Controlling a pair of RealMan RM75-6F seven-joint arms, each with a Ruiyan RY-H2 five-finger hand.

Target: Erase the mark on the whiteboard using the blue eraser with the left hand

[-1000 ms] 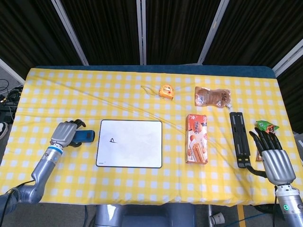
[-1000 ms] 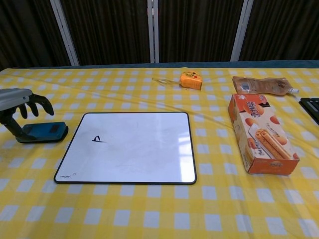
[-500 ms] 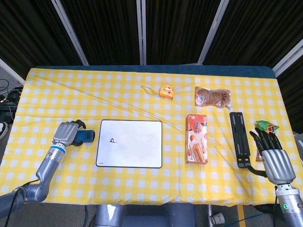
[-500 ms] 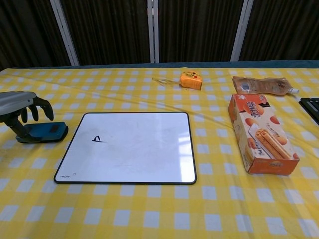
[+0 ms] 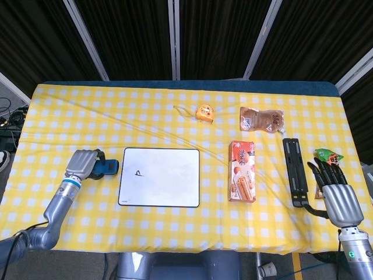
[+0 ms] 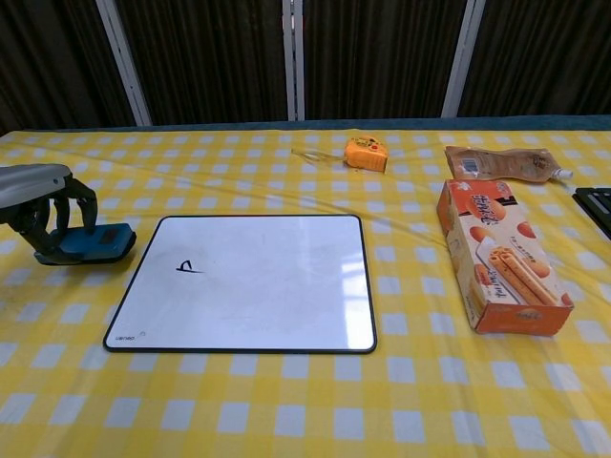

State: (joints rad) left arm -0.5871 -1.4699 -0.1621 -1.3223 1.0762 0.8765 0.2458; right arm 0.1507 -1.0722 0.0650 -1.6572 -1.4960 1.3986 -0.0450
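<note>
Fingers of the left hand have been curled down around the blue eraser since a second ago, and it has been nudged slightly toward the whiteboard; a grasp is judged nearly secured. At mid-left of the frame, the eraser is seen as a flat dark-blue block. The small black mark is untouched. The right hand is held open, empty.
</note>
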